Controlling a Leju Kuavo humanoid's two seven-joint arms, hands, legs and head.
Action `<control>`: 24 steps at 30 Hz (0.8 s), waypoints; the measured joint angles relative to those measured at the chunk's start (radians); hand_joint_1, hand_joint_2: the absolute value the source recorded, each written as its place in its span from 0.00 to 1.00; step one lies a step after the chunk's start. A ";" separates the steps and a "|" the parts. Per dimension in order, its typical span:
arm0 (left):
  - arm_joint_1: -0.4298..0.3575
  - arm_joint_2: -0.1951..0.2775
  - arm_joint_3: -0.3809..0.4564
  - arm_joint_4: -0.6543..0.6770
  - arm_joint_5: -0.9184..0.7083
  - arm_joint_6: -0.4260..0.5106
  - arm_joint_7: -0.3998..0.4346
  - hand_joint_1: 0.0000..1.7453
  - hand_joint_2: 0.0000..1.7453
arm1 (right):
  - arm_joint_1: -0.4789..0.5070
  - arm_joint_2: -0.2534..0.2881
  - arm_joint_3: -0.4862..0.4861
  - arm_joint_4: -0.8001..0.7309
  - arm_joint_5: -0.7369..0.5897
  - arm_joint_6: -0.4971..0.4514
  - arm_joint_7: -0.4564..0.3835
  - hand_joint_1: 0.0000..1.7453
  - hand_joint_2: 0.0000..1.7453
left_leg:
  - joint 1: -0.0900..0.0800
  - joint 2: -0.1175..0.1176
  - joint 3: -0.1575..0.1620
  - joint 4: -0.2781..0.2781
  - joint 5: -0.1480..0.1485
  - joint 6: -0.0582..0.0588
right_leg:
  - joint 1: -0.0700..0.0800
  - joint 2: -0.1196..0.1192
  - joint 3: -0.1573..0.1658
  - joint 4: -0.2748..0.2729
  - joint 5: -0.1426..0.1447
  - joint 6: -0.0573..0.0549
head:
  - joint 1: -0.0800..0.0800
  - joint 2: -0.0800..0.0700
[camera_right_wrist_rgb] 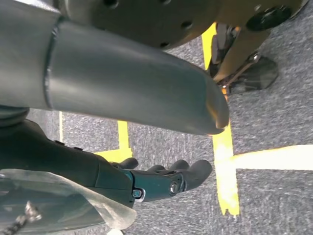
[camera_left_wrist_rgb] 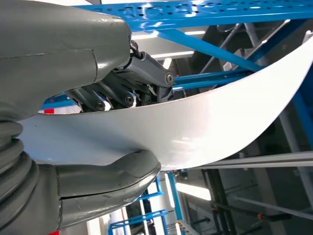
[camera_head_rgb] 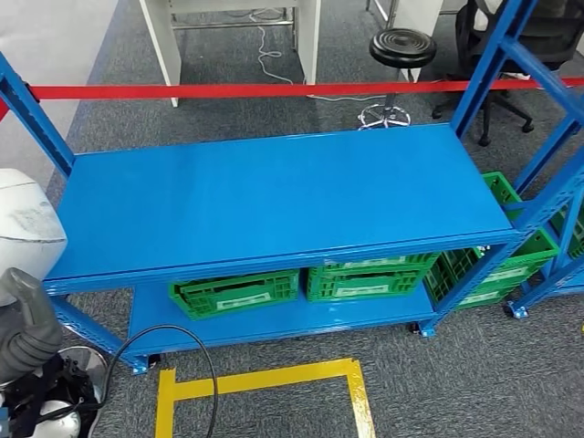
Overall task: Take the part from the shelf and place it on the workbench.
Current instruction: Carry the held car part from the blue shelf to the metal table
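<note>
The left hand (camera_left_wrist_rgb: 110, 98) grips the white part (camera_left_wrist_rgb: 207, 122), thumb under and fingers on top. It is smooth and could slip out. The right hand (camera_right_wrist_rgb: 162, 181) hangs open over the floor (camera_right_wrist_rgb: 273, 112).

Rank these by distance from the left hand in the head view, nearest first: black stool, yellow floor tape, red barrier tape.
From the left hand, at the lower left:
1. Yellow floor tape, on the carpet just to its right.
2. Red barrier tape, beyond the blue shelf.
3. Black stool, far upper right.
</note>
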 joint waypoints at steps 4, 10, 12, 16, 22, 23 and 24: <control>0.001 -0.001 0.002 0.000 0.001 0.000 0.000 1.00 1.00 | 0.002 0.001 0.000 0.001 0.002 0.000 0.000 0.00 0.00 | 0.005 -0.002 -0.022 0.069 -0.087 -0.025 | -0.007 -0.010 -0.032 -0.007 0.038 -0.025 | -0.005 0.000; 0.002 -0.001 0.003 0.000 0.001 0.000 0.000 1.00 1.00 | 0.003 0.003 0.000 0.001 0.006 0.000 0.003 0.00 0.00 | 0.009 -0.002 0.023 0.208 -0.152 -0.040 | -0.006 -0.015 -0.108 0.017 0.088 -0.024 | -0.011 0.000; 0.001 -0.002 0.003 0.000 0.001 0.000 0.000 1.00 1.00 | 0.003 0.003 0.000 0.001 0.006 0.000 0.003 0.00 0.00 | 0.008 -0.002 0.111 0.069 -0.129 -0.034 | -0.005 -0.014 -0.129 0.030 0.098 -0.017 | -0.011 0.000; 0.001 -0.003 0.004 0.000 0.001 0.000 0.000 1.00 1.00 | 0.003 0.003 0.000 0.001 0.008 0.000 0.003 0.00 0.00 | 0.005 -0.003 0.144 -0.021 -0.131 -0.012 | -0.002 -0.014 -0.152 0.037 0.124 0.005 | -0.010 0.000; 0.001 -0.011 0.005 0.000 0.000 0.000 -0.001 1.00 1.00 | 0.005 0.003 0.000 0.001 0.008 0.002 0.002 0.00 0.00 | 0.005 0.005 0.064 -0.025 -0.063 0.026 | -0.008 -0.006 -0.228 0.274 -0.069 0.029 | -0.001 0.000; 0.002 -0.012 0.005 0.000 0.000 0.000 -0.001 1.00 1.00 | 0.005 0.003 0.000 0.001 0.007 0.002 0.002 0.00 0.00 | 0.004 0.005 0.049 -0.025 -0.052 0.026 | -0.008 -0.006 -0.225 0.310 -0.069 0.030 | -0.001 0.000; 0.002 -0.012 0.006 0.000 0.000 0.000 -0.001 1.00 1.00 | 0.005 0.003 0.000 0.001 0.007 0.002 0.002 0.00 0.00 | 0.003 0.005 0.035 -0.024 -0.041 0.025 | -0.008 -0.006 -0.207 0.313 -0.049 0.030 | -0.001 0.000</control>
